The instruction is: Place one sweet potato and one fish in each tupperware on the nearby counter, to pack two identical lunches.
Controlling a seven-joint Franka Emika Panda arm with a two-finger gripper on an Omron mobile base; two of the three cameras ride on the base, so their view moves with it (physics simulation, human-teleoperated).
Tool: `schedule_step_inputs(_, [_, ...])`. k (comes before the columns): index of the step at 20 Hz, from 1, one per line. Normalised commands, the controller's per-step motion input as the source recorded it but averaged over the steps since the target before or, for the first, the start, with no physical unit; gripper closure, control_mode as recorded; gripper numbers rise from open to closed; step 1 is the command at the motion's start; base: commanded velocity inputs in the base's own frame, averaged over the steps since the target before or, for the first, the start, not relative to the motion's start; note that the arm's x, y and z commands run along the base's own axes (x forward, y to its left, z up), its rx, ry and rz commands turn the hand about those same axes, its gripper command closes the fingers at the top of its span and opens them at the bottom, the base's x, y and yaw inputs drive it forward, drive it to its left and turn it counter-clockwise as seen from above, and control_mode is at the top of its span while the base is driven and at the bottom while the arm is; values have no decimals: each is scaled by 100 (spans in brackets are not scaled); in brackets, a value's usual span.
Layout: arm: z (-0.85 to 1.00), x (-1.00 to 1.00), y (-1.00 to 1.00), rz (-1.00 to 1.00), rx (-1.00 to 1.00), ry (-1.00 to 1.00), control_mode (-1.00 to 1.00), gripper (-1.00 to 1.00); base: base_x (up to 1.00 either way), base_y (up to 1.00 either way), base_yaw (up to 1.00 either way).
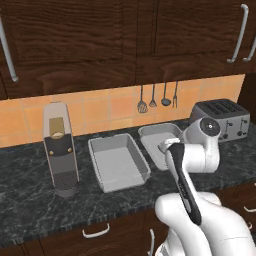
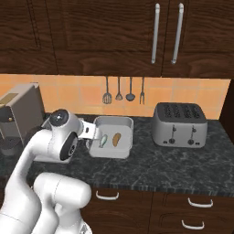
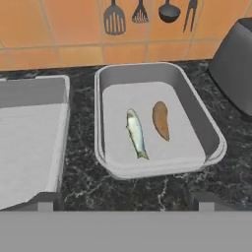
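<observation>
Gripper (image 3: 125, 202): I see the two fingertips (image 3: 45, 201) low in my hand view, wide apart, nothing between them; they hover short of the right tub, above the tabletop (image 3: 147, 189).
Left tub (image 1: 118, 161): it lies just beside the right one and I see nothing in it. I judge its lunch is not yet packed.
Right tub (image 3: 209, 133): it holds one fish (image 3: 136, 133) and one sweet potato (image 3: 161, 120), side by side, lengthwise, near each other but not touching. I judge this lunch done.
Second pair: I cannot say where the other fish and tuber lie.
Fish handling: I expect it light, slim and slippery; I would close across the thick middle of the body, not the tail.
Sweet potato handling: I expect it firm and rounded, so it may roll; I would grip across its short width at the middle.
Beyond: toaster (image 2: 178, 124) to the right, coffee machine (image 1: 60, 149) to the left, utensils (image 3: 147, 14) on the tiled wall.
</observation>
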Motion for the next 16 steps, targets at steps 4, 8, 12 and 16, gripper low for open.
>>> schedule_step_inputs(4, [47,-100,25,0,0,3,-100,-100,0,0,0])
schedule_step_inputs(8, [29,-100,6,0,0,0,-100,-100,0,0,0])
schedule_step_inputs(12, [-1,-100,1,4,0,-3,-100,-100,0,0,0])
schedule_step_inputs(16, [-8,-97,22,3,-2,-1,-100,-100,0,0,0])
